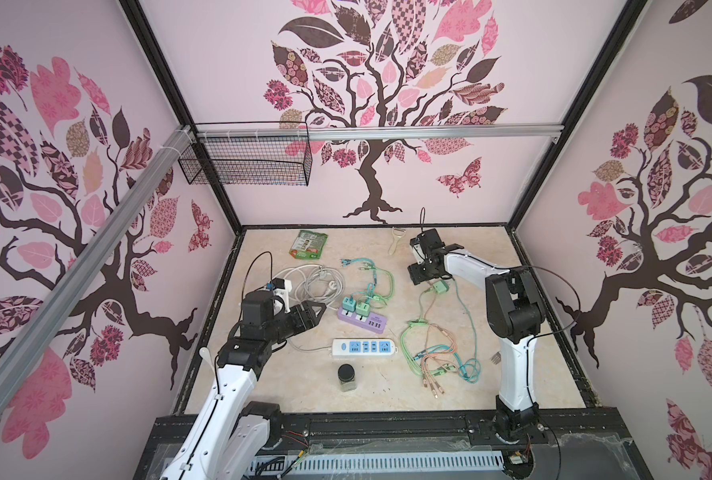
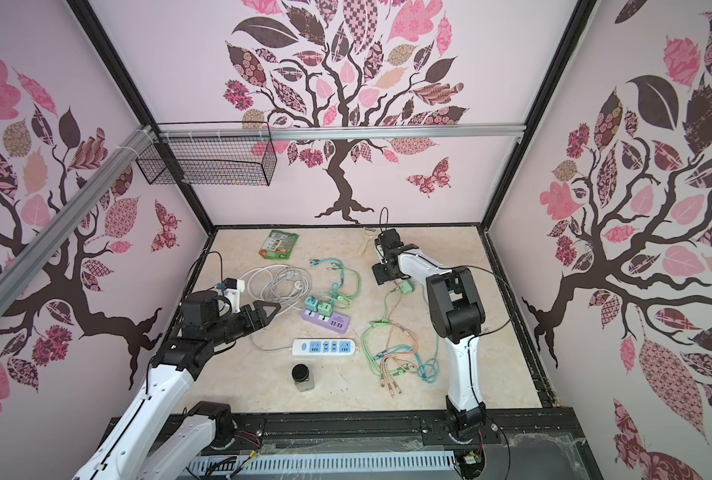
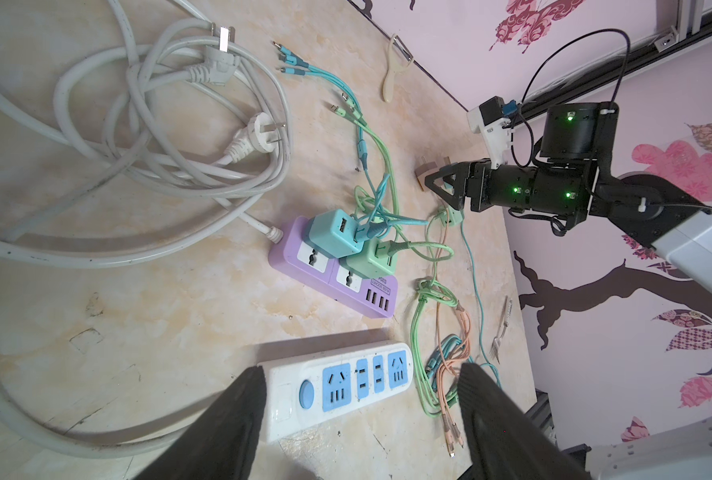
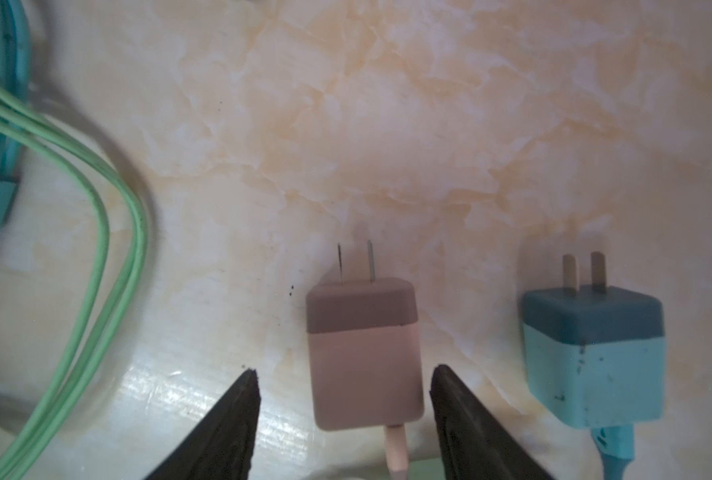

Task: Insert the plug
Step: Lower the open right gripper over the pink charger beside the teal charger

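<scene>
A pink charger plug [image 4: 364, 353] lies flat on the marble table with its two prongs pointing away from my right gripper [image 4: 344, 399]. That gripper is open, one finger on each side of the plug and a gap on both sides. A mint-teal plug [image 4: 593, 357] lies beside it, also in a top view [image 1: 440, 286]. The purple power strip [image 1: 362, 321] carries a teal and a green charger. The white power strip [image 1: 362, 347] has blue sockets. My left gripper [image 1: 316, 313] hangs open and empty, left of the purple strip. In the left wrist view its fingers [image 3: 246, 415] frame the white strip [image 3: 337, 386].
A coil of white cable [image 1: 317, 282] lies behind the left gripper. Loose green, orange and teal charging cables [image 1: 437, 353] spread at centre right. A black-lidded jar [image 1: 347, 377] stands near the front. A green packet [image 1: 309, 244] and a peeler [image 1: 396, 240] lie at the back.
</scene>
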Controlling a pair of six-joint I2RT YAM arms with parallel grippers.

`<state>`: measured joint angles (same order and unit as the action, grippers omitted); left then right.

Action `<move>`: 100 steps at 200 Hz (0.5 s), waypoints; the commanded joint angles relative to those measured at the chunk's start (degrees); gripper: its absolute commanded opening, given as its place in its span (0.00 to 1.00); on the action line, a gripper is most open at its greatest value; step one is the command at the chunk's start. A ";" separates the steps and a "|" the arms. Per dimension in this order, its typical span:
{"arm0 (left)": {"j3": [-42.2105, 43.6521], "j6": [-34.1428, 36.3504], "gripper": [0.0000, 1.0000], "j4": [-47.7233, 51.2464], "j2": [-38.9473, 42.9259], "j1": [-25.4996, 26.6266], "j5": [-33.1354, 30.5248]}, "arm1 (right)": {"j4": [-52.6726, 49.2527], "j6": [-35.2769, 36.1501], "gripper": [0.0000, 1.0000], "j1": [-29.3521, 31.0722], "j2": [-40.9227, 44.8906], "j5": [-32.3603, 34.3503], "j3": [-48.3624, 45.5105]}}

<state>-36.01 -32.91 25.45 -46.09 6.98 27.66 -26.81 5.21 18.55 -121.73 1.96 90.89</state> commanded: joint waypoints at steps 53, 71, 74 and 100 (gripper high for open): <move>-2.40 1.02 0.76 1.13 1.00 -0.36 0.12 | -2.36 -0.93 0.61 -1.23 -4.28 -0.37 2.19; -2.57 1.09 0.76 1.26 1.03 -0.40 0.13 | -2.37 -1.07 0.59 -1.32 -4.41 -0.51 2.02; -2.62 1.09 0.76 1.35 1.06 -0.35 0.12 | -2.37 -1.08 0.59 -1.32 -4.39 -0.56 2.01; -2.84 1.21 0.77 1.80 1.21 -0.38 0.03 | -2.31 -1.21 0.52 -1.41 -4.36 -0.99 1.92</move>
<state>-36.01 -32.88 26.52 -45.74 6.98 27.66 -27.97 4.54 17.47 -124.31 1.67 91.59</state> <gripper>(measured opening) 0.765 0.554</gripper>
